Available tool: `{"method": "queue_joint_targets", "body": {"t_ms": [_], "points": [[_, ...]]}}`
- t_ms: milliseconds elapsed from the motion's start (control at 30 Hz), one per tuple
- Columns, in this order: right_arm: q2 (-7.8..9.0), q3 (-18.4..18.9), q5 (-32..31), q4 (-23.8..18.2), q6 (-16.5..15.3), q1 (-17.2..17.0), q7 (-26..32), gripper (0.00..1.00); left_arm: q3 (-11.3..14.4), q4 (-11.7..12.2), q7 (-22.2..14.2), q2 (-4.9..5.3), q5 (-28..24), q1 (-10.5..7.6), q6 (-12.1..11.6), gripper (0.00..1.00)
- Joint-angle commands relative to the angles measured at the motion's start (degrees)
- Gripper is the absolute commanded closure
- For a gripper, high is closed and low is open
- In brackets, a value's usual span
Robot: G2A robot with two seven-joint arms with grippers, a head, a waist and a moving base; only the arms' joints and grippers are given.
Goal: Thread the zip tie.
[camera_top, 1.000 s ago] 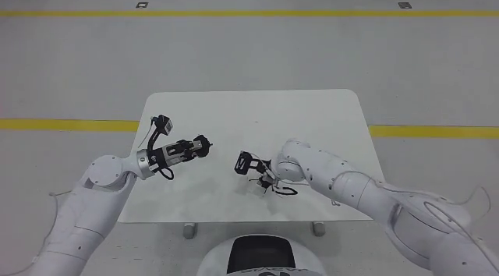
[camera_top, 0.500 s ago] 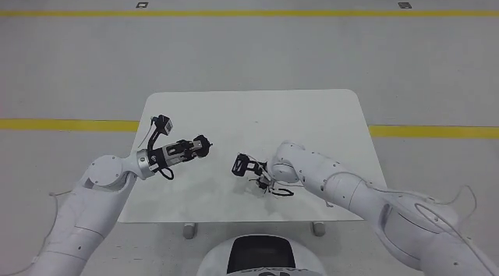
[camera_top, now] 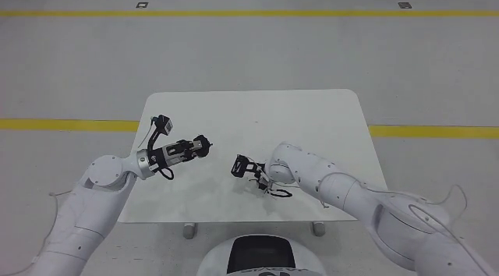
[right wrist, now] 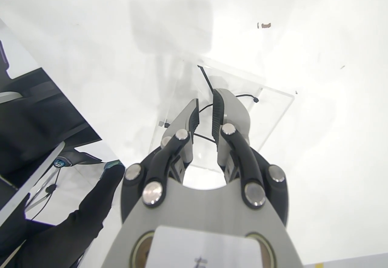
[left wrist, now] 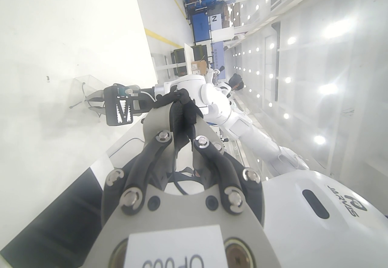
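Zip tie [right wrist: 205, 78] strands, thin and black, lie in one clear tray [right wrist: 274, 117] on the near half of the one white table [camera_top: 312, 116], about midway across. Whether they make up a single tie or several cannot be told. Two grippers are over the table. On the left, the left gripper [camera_top: 204, 146] hangs above the table, pointing right, with its fingers pressed together at the tips. Something black sits between them, but what it is cannot be made out. A white label [left wrist: 172, 251] on its base carries print that is cut off at the edge. To the right and slightly nearer, well apart from the first, the right gripper [right wrist: 205, 96] is just over the tray, with its two ribbed pads a narrow gap apart. Two black strands run across under that gap, and nothing is gripped. A second white label sits on this gripper's base, its print also cut off.
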Motion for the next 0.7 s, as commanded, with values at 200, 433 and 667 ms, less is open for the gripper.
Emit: {"method": "queue_joint_targets", "body": {"t_ms": [200,433,667], "points": [[-0.77,0.0,-0.3,1.4,0.0,0.0,-0.1,0.91,0.0,0.0,0.0,0.0,0.0,0.0,0.0,1.0],[-1.28,0.0,-1.0,2.2,0.0,0.1,-0.7,0.89,0.0,0.0,0.0,0.0,0.0,0.0,0.0,1.0],[-1.57,0.0,-2.7,2.4,0.0,0.3,-1.4,0.87,0.0,0.0,0.0,0.0,0.0,0.0,0.0,1.0]]}}
